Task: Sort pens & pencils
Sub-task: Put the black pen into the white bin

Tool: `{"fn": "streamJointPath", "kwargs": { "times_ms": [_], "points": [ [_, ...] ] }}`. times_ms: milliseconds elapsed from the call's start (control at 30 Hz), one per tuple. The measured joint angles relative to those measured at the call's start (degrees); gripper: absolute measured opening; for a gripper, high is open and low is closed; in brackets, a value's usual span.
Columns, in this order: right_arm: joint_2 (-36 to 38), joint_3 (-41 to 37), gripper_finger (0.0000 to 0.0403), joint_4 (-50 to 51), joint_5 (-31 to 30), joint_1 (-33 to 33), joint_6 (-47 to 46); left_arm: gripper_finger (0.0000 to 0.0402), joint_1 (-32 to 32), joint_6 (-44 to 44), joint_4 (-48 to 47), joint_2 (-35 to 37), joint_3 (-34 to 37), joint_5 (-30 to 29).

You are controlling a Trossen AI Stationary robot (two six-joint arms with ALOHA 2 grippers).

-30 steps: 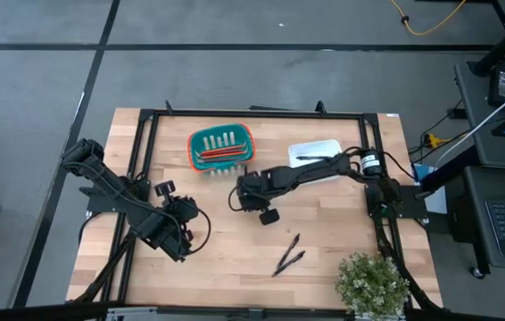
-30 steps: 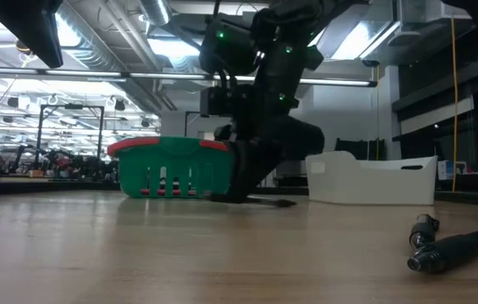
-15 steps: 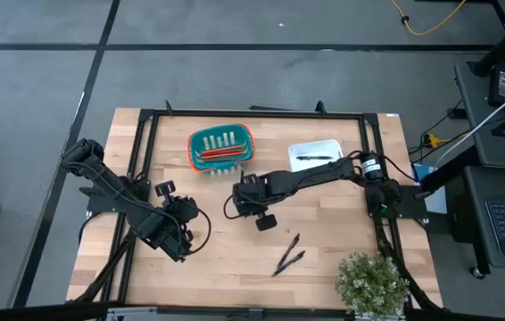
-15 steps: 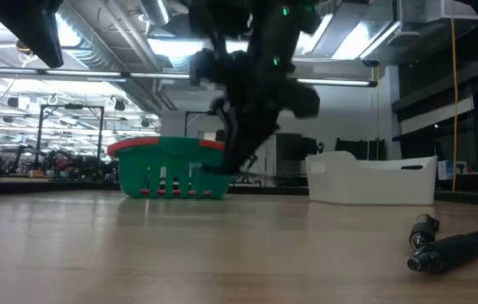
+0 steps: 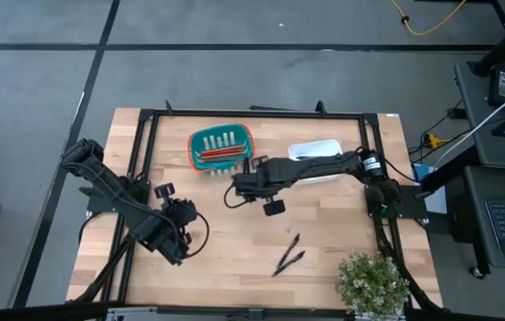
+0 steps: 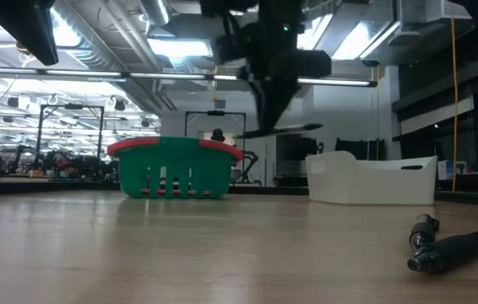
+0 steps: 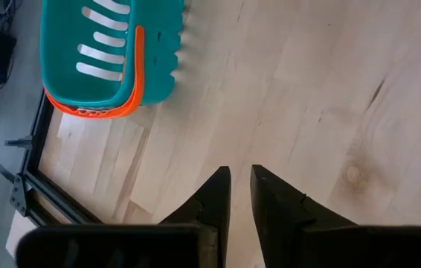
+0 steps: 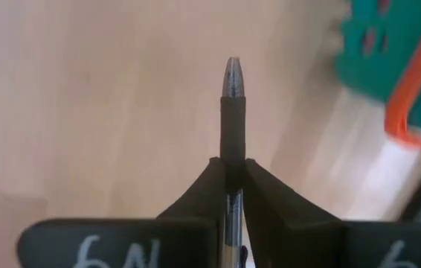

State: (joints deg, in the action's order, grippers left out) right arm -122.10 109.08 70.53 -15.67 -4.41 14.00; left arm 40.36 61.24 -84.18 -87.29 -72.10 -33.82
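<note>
My right gripper (image 6: pixel 266 125) hangs above the table between the teal basket (image 5: pixel 221 147) and the white tray (image 5: pixel 319 145), shut on a black pen (image 6: pixel 300 128). Red-orange pencils (image 5: pixel 219 158) lie in the basket. Two more black pens (image 5: pixel 288 256) lie crossed on the wood near the front edge. My left gripper (image 7: pixel 241 179) waits at the near left of the table (image 5: pixel 177 234). Its fingers stand almost together with nothing between them. My right gripper pinches the pen's barrel (image 8: pixel 233 160) between its two fingers, just behind the dark grip section. The fingers come from above, slanting steeply down, and lie across the pen. The pen hangs about level, lifted clear of the table, its tip (image 8: pixel 231 74) sticking out past the fingertips.
A potted green plant (image 5: pixel 373 283) stands at the front right corner. A black frame (image 5: pixel 252 114) runs around the tabletop. Bare wood lies between the basket and the two loose pens.
My right gripper has risen from the table beside the basket and tipped to point more steeply down. The pen, which lay on the wood a second ago, has come up with it and now hangs level, above the height of the basket's rim.
</note>
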Motion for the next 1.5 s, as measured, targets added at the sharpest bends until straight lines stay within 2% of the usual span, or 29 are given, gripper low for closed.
{"fn": "streamJointPath", "kwargs": {
  "times_ms": [133, 467, 700, 1033, 1100, 1267, 1367, 1500],
  "points": [
    [0.0, -0.01, 0.0037, 3.76, -0.77, 1.84, -1.1, 0.005, 0.72, 0.1, 0.02, -0.01, 0.0, -0.02],
    [0.31, -0.08, 0.0029, 5.59, -0.84, 5.06, -1.6, 0.005, 0.86, 0.1, 0.07, -0.09, 0.0, -0.11],
    [3.82, -0.76, 0.0002, 5.51, -0.81, 6.78, -1.88, 0.005, 1.94, 0.21, 0.07, -0.09, 0.0, -0.2],
    [9.33, -0.76, 0.0007, 3.69, -1.35, 8.59, -4.9, 0.005, 3.72, 2.89, 0.11, -0.09, 0.0, -0.18],
    [9.33, -0.78, 0.0007, 3.51, 0.88, 8.16, -4.9, 0.005, 3.71, 2.92, 0.11, -0.09, 0.0, -0.24],
    [9.15, -2.16, 0.0027, -1.47, 11.23, 8.44, -7.95, 0.005, 3.65, 2.92, 0.1, -0.09, 0.0, -0.28],
    [8.98, -5.27, 0.0049, -4.56, 14.32, 8.29, -9.57, 0.005, 3.65, 2.92, 0.07, -0.09, 0.0, -0.27],
    [8.98, -9.96, 0.0078, -9.1, 15.26, 7.83, -10.94, 0.005, 3.67, 2.73, -0.2, -0.09, 0.0, -0.54]
  ]
}}
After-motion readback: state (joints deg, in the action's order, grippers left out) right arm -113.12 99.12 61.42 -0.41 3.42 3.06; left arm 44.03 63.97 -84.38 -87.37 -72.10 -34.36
